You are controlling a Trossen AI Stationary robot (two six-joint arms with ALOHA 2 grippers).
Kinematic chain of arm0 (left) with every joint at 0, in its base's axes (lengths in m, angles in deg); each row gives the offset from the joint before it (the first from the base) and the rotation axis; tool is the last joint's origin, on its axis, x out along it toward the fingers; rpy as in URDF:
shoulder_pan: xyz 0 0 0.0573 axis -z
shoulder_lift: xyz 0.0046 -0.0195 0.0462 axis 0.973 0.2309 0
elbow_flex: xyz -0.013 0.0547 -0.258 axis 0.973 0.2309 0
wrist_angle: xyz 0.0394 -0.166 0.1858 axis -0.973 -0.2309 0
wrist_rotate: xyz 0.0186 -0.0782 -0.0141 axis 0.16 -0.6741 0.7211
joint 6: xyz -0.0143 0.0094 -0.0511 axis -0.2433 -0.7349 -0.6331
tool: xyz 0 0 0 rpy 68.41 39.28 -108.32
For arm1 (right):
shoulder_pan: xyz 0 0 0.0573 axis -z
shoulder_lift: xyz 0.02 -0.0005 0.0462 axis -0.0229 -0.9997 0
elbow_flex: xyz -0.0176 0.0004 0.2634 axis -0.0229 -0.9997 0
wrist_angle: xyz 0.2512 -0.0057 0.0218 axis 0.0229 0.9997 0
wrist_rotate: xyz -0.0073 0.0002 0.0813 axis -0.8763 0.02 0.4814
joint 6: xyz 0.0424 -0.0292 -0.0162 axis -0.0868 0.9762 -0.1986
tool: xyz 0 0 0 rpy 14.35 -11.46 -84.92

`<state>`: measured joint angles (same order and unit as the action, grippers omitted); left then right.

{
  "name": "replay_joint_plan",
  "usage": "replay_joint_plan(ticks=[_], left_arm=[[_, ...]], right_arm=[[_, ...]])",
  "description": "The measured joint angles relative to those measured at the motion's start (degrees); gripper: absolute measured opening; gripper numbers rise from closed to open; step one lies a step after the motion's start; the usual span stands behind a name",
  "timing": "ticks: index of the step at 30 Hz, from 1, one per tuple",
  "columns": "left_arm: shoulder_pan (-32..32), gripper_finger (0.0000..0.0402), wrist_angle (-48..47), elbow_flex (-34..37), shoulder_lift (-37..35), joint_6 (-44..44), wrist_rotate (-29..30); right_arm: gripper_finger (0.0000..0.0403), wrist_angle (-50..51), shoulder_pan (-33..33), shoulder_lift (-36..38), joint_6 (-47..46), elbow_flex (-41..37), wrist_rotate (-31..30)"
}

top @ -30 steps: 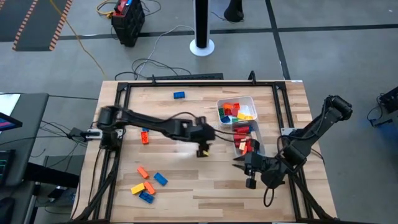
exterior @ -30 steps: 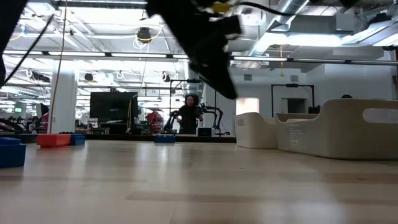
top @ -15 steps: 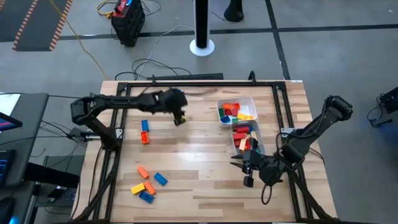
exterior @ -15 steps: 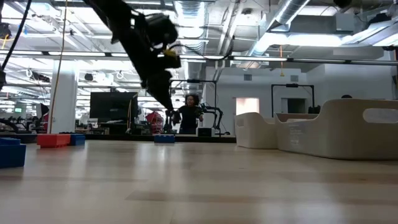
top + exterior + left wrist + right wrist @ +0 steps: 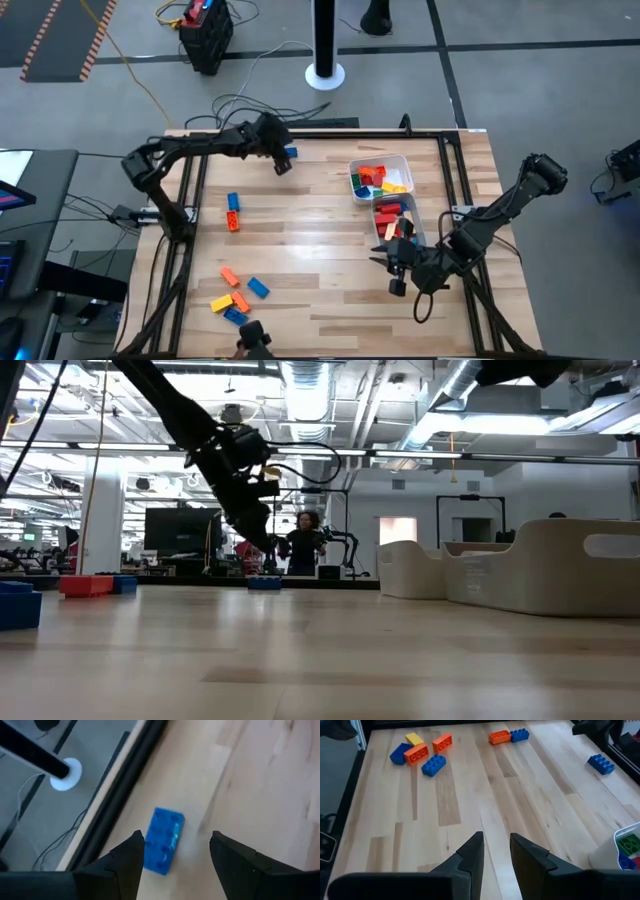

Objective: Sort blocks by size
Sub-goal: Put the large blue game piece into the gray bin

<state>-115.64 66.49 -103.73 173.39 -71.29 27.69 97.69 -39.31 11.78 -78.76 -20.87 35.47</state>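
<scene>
A blue brick (image 5: 289,153) lies flat alone near the table's far edge; it shows in the left wrist view (image 5: 164,840). My left gripper (image 5: 281,165) hovers open just above and beside it, its fingers apart (image 5: 175,857). An orange and a blue brick (image 5: 233,211) lie at mid-left. Several orange, blue and yellow bricks (image 5: 236,293) lie at the near left. My right gripper (image 5: 393,277) waits near the table's right near side, fingers slightly apart (image 5: 495,852), empty.
A white tub (image 5: 381,177) and a clear tub (image 5: 398,226) at the right hold several sorted bricks. A black frame rail (image 5: 300,135) runs along the far edge just behind the lone blue brick. A person stands in the room beyond (image 5: 303,547).
My left gripper has swung from the table's middle toward the far edge and left, ending over the lone blue brick. My right gripper has kept about still.
</scene>
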Motion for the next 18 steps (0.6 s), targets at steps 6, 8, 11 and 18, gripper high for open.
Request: replay_joint_plan(ticks=[6, 8, 11, 18], left_arm=[[-3.0, 0.0214, 3.2, -1.1, 4.5, 0.8, -1.9], [-3.3, 0.0218, 3.2, -2.5, 6.0, 2.3, -0.6], [-3.7, 0.0232, 3.1, -4.3, 8.0, 4.0, -0.4], [-4.5, 0.0265, 2.7, -6.8, 12.1, 5.9, -0.8]], right_arm=[[0.0123, 0.4, 0.7, 0.0, 0.2, 0.0, 0.2], [0.0123, 0.5, 0.7, 0.0, 0.2, 0.0, 0.4], [0.0123, 0.5, 0.7, 0.0, 0.2, 0.0, 0.6], [0.0123, 0.6, 0.6, 0.0, 0.0, 0.0, 0.6]])
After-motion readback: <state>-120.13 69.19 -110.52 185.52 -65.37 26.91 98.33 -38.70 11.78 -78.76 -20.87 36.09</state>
